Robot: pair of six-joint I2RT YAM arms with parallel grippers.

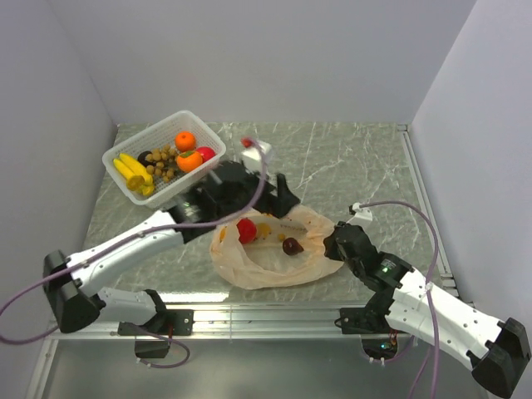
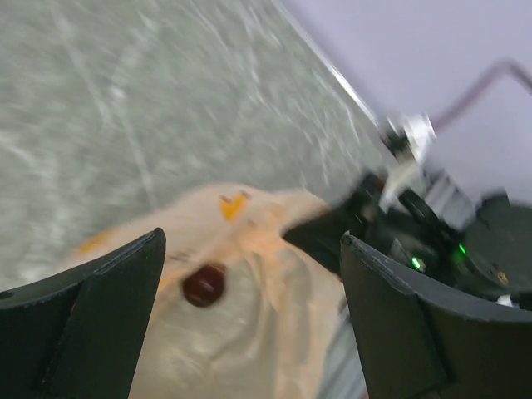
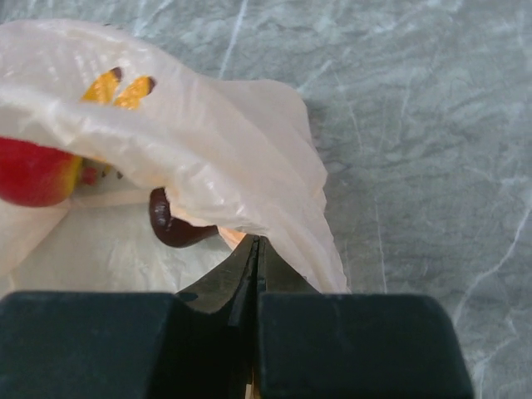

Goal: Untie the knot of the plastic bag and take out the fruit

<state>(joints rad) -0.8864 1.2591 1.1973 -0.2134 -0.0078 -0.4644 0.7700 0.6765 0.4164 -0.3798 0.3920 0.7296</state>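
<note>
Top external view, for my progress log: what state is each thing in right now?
plastic bag: untied, mouth open, lying slack.
red apple: inside the open bag.
dark brown fruit: inside the bag, apart from the apple.
white basket: upright, holding bananas, a tangerine and other fruit.
left claw: open, empty, over the bag.
right claw: shut on the bag's edge.

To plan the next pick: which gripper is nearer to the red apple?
Left: left gripper hangs open beyond the red apple; right gripper pinches the right edge of the plastic bag.
</note>
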